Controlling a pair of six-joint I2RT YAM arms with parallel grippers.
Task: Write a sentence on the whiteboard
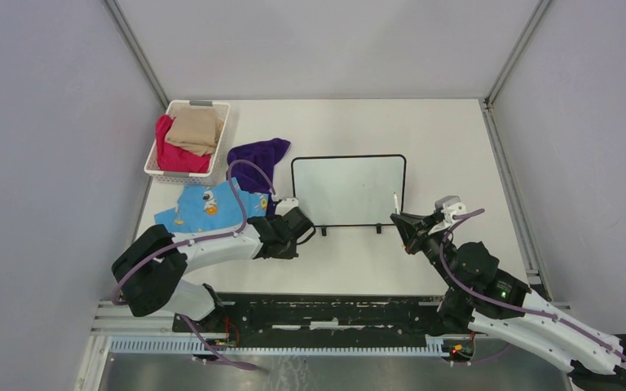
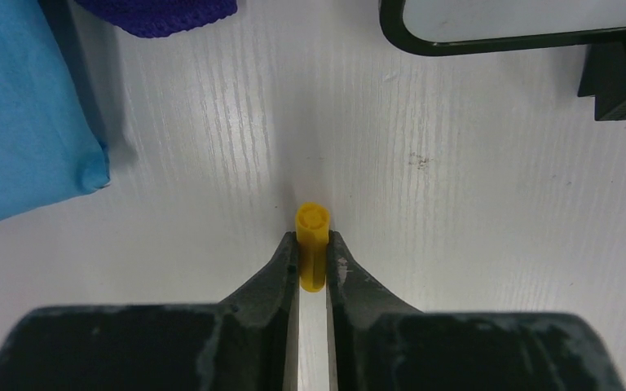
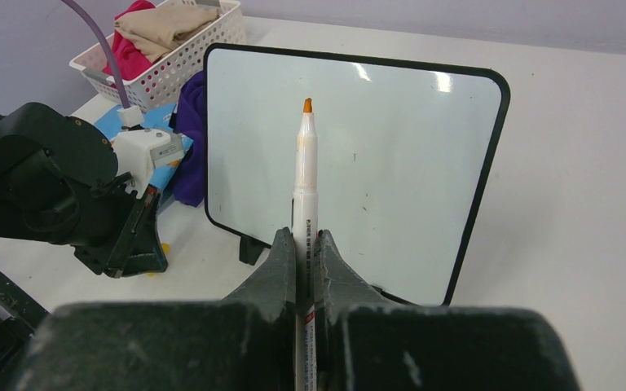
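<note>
The whiteboard (image 1: 349, 189) stands on its two black feet at the table's middle, and its face (image 3: 375, 163) is blank white; the sentence is not in view. My right gripper (image 3: 305, 240) is shut on a white marker (image 3: 306, 163) with a bare orange tip, held upright just in front of the board's right part (image 1: 395, 202). My left gripper (image 2: 312, 244) hangs low over the table near the board's lower left corner (image 2: 530, 16), its fingers closed against a small yellow marker cap (image 2: 312, 224).
A white basket (image 1: 178, 176) of folded clothes stands at the back left. A purple cloth (image 1: 257, 155) and a blue printed cloth (image 1: 204, 208) lie beside the left arm. A black rail (image 1: 326, 314) runs along the near edge.
</note>
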